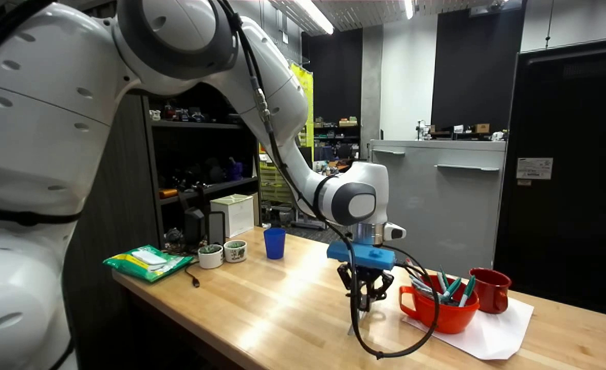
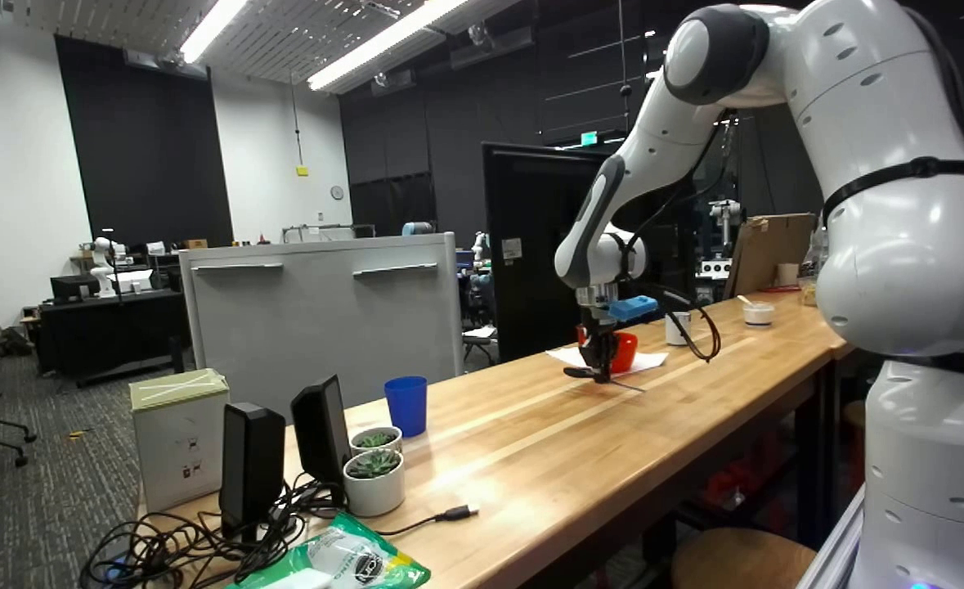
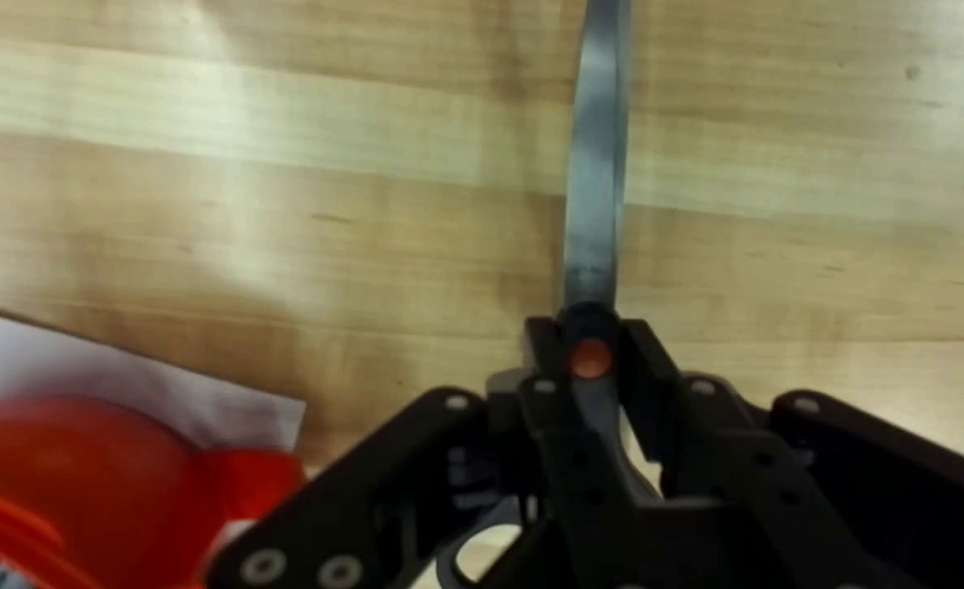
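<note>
Wooden tabletop (image 1: 292,308), scissors (image 3: 596,180) in grip, low beside an orange-red cup (image 1: 459,317).
Gripper (image 3: 589,348) jaws drawn nearly together on the scissors' pivot. Long axis runs out between them: blades toward the top of the wrist view, handles back beneath the gripper. Cup stands on white paper (image 1: 503,331), near, off the handle end. Blades touching the tabletop or not: cannot tell.

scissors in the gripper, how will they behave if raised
The scissors look stiff: the straight, metallic blades probably won't sag. With the gripper pinching them at the orange pivot, they may balance fairly well. The smooth, shiny blades could be slippery.
</note>
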Tool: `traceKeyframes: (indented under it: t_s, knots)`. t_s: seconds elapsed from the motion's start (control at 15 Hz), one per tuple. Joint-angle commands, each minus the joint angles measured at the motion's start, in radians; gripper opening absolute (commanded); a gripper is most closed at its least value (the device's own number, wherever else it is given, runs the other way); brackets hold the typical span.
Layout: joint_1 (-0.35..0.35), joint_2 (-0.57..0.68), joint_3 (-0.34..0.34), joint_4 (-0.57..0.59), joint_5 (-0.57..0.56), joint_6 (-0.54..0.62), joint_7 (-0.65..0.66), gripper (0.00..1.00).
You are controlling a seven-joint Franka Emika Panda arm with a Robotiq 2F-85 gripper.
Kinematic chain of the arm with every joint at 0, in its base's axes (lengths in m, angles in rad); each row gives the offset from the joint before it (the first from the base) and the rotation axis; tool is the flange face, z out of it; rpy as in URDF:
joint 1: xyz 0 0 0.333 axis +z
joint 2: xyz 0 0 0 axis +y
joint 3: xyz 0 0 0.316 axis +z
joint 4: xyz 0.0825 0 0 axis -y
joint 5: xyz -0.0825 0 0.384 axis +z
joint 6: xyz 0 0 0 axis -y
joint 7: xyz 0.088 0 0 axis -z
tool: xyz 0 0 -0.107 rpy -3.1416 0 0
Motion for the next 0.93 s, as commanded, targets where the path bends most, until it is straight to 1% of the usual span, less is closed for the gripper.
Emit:
traceKeyframes:
  t_s: [0.0, 0.33, 0.6, 0.87]
  knots:
    - [0.029, -0.074, 0.033, -0.027, 0.011, -0.010, -0.015, 0.06]
    - [0.090, -0.080, 0.081, -0.011, 0.043, -0.027, 0.022, 0.06]
    - [0.146, -0.061, 0.102, -0.007, 0.063, -0.019, 0.126, 0.06]
    - [0.205, -0.041, 0.107, 0.009, 0.042, -0.026, 0.244, 0.06]
